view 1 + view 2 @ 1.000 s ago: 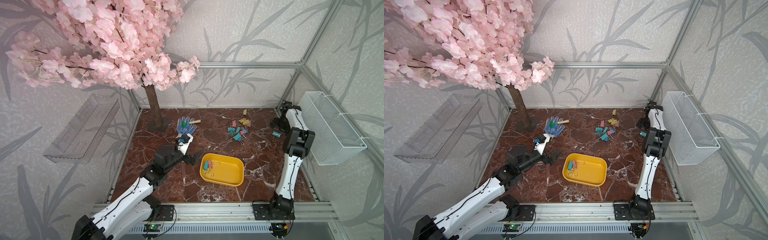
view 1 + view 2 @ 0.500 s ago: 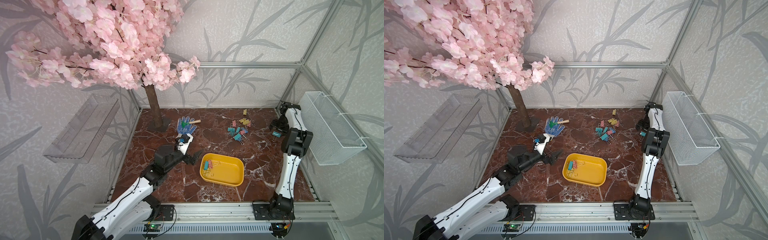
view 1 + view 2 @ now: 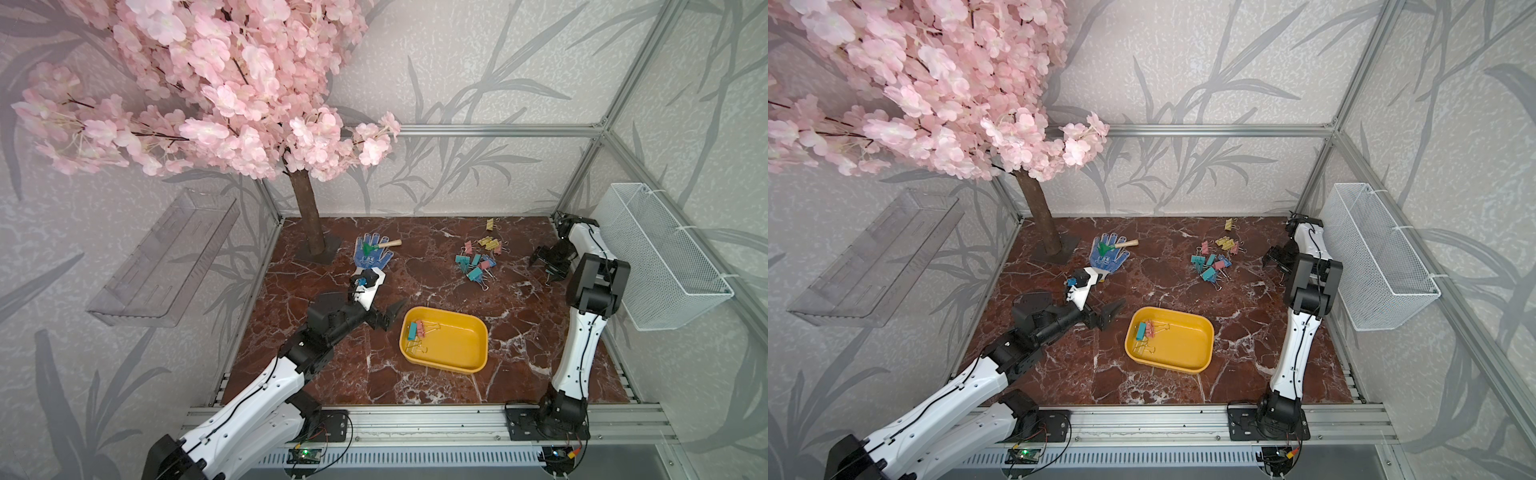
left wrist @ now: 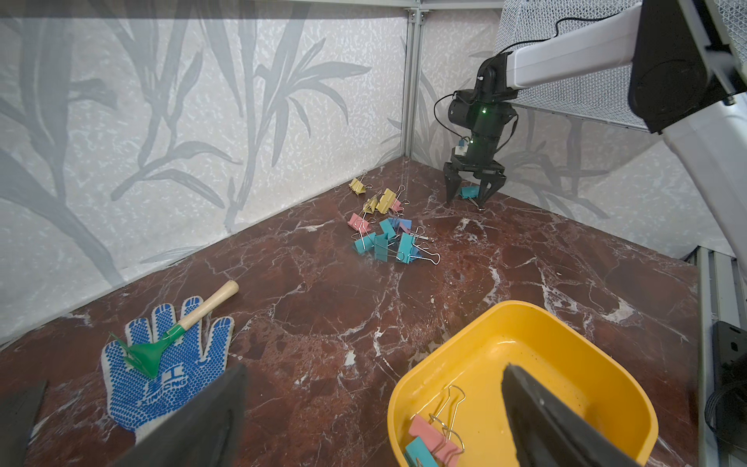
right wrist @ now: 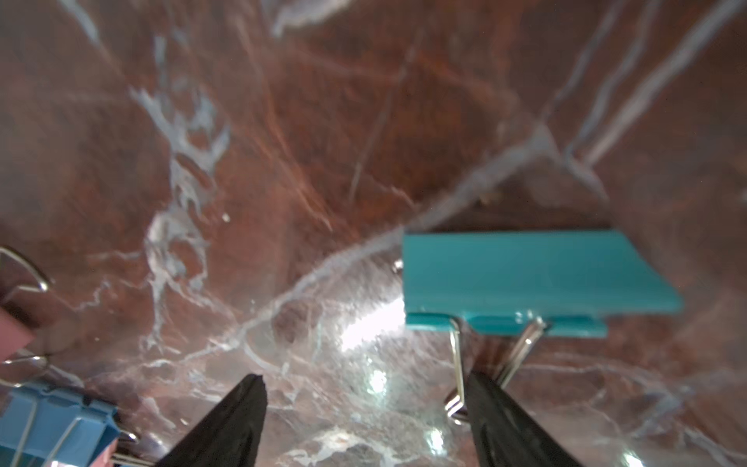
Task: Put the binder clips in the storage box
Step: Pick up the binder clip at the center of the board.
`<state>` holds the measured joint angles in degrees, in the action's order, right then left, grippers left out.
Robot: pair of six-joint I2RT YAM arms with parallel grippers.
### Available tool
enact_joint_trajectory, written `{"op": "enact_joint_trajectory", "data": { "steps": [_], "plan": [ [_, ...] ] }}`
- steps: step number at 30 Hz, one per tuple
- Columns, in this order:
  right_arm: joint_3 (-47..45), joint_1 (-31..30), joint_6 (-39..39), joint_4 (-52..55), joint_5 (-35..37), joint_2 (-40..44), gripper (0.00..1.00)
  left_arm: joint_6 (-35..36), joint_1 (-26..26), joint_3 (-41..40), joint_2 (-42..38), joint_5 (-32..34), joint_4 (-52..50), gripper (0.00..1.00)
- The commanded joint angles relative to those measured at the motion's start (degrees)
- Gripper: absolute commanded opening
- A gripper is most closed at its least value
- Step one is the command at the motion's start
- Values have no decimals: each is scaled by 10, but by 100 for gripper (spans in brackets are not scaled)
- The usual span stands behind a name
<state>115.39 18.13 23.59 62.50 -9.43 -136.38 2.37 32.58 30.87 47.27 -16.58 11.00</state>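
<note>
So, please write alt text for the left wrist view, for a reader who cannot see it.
A shallow yellow plastic tray holding pink and teal binder clips sits nearest on a red marble floor. Beyond lie a heap of pastel clips and a blue-dotted glove; the right gripper stands open over one teal clip.

The red-brown marble-patterned tabletop (image 3: pixel 519 324) carries a shallow yellow plastic tray (image 3: pixel 457 340) near the front. Farther back lie a heap of pastel binder clips (image 3: pixel 478 262), 1 lone teal clip (image 5: pixel 525 271), a blue-dotted white work glove (image 3: pixel 372 255) and a dark square tree base (image 3: pixel 332 247).
</note>
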Motion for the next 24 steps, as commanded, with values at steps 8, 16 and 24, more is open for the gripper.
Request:
{"op": "enact_joint_trajectory", "data": {
  "steps": [8, 16, 24],
  "plan": [
    [-186, -3, 31, -160, -43, 85, 77, 4, 3, -4, -6, -3, 8, 100],
    [-263, -48, 35, -172, -75, 126, 74, 4, 2, -4, -7, 0, 8, 100],
    [-410, -107, 59, -229, -82, 208, 73, 5, 2, -4, -8, -1, 8, 100]
  ]
}}
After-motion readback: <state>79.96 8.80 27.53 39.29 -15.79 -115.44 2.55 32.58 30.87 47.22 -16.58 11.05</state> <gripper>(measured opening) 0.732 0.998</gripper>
